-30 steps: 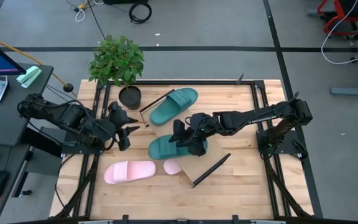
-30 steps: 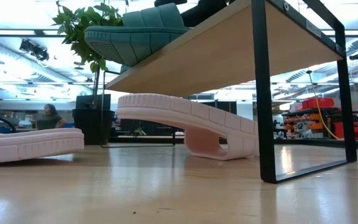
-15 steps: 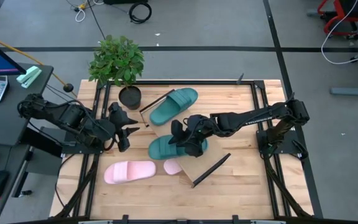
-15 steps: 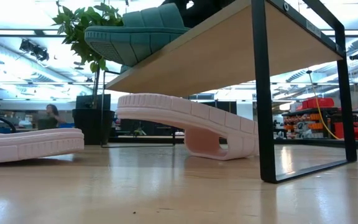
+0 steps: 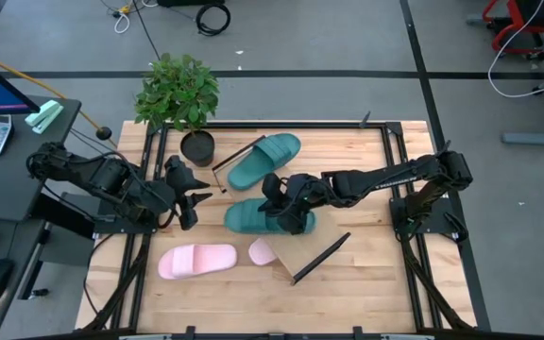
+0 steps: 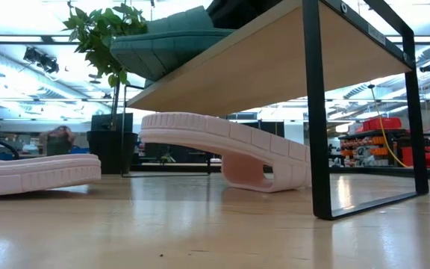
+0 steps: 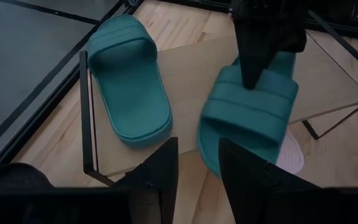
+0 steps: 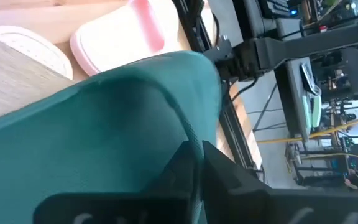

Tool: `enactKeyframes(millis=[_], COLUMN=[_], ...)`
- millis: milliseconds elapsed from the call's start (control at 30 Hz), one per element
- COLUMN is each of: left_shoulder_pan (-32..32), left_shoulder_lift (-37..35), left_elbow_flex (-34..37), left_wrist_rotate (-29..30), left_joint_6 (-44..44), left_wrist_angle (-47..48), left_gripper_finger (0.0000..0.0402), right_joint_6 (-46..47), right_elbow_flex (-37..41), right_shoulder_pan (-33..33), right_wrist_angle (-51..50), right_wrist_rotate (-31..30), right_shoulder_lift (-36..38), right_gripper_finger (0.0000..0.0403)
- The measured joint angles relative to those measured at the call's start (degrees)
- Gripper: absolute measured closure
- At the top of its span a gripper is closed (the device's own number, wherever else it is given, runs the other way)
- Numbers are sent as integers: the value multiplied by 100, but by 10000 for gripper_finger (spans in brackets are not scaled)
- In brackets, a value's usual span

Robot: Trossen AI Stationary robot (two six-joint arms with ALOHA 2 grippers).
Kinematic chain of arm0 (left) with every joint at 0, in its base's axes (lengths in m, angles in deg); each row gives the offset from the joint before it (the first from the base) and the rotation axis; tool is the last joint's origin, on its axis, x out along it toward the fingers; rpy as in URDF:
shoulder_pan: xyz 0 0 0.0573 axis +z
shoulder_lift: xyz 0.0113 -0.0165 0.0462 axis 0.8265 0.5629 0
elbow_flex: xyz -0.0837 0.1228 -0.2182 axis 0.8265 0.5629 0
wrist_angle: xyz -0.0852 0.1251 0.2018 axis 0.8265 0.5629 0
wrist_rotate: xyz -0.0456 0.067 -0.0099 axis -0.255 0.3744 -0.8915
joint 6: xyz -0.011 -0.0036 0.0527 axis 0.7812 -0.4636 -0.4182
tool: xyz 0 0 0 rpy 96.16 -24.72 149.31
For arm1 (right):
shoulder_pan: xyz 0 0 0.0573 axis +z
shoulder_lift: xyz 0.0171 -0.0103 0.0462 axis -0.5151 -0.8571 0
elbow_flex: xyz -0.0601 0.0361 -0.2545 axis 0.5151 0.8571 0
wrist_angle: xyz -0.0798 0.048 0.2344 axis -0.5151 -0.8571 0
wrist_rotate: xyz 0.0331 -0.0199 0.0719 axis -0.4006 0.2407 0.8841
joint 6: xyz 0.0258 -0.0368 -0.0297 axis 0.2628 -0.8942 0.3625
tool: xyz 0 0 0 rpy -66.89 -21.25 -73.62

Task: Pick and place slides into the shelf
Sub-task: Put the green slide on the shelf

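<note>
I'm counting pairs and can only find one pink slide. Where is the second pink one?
The second pink slide lies mostly under the shelf, toward the table's near edge in the high view, just right of the fully visible pink slide.

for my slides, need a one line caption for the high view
Right gripper shut on a teal slide on the shelf.

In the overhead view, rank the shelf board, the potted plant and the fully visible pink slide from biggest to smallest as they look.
1. shelf board, though slides cover much of it
2. potted plant
3. pink slide
</note>
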Motion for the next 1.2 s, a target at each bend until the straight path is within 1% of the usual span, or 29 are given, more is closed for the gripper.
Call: enactKeyframes(millis=[100, 200, 367, 500, 733, 833, 933, 1067, 1200], left_shoulder_pan=[0, 0, 0, 0, 2, 7, 7, 7, 7], left_shoulder_lift=[0, 0, 0, 0, 0, 0, 0, 0, 0], left_elbow_flex=[0, 0, 0, 0, 0, 0, 0, 0, 0], left_wrist_rotate=[0, 0, 0, 4, 95, 256, 452, 711, 951], left_joint_6=[17, 18, 20, 20, -59, -74, -78, -96, -212], left_wrist_angle=[-4, -3, -4, -3, -2, -2, -2, -9, -15], left_gripper_finger=[282, 280, 284, 284, 287, 290, 292, 291, 290], right_joint_6=[23, 47, 321, 942, 2574, 3697, 5117, 6791, 7893], right_elbow_flex=[-121, -480, -1373, -2284, -3472, -3727, -3812, -3706, -3648], right_shoulder_pan=[8, 31, 29, -5, -215, -284, -293, -286, -201], right_wrist_angle=[-327, -811, -1701, -2683, -4295, -4741, -5039, -5411, -5912], right_wrist_rotate=[-43, -83, -150, -627, -1684, -1896, -2034, -2064, -2241], right_shoulder_lift=[109, 238, 295, 310, 308, 313, 306, 289, 166], right_gripper_finger=[391, 391, 391, 391, 391, 391, 391, 391, 391])
